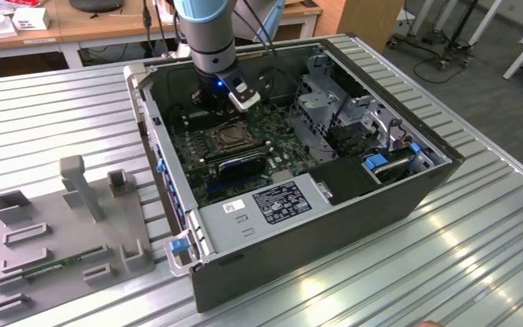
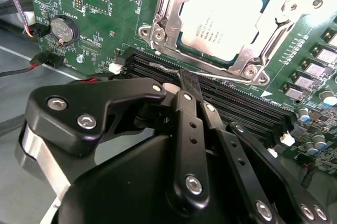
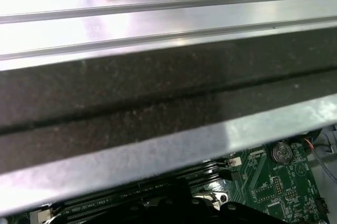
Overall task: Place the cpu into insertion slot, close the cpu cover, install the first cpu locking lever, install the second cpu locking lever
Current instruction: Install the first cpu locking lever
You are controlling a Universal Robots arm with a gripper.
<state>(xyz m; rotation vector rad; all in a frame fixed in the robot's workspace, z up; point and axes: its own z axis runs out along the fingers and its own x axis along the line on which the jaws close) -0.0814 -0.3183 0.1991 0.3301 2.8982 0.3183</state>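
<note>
The cpu (image 2: 221, 21), a pale silvery square, lies in the insertion slot (image 1: 229, 137) on the green motherboard (image 2: 79, 2) inside the open computer case (image 1: 334, 211). The cpu cover (image 2: 164, 21), a silvery frame, lies flat around the chip's edges. In the second wrist view my gripper (image 2: 188, 79) is shut with nothing between its black fingers. Its tips hover over the long black memory slots (image 2: 237, 103), just beside the socket. In the exterior view the gripper (image 1: 214, 105) hangs inside the case, behind the socket.
A coin battery (image 2: 63, 28) and wires lie beside the socket. A metal drive cage (image 1: 334, 116) stands at the exterior view's right. The case wall (image 3: 158, 103) is close to the wrist. A grey fixture (image 1: 62, 231) sits on the table at the left.
</note>
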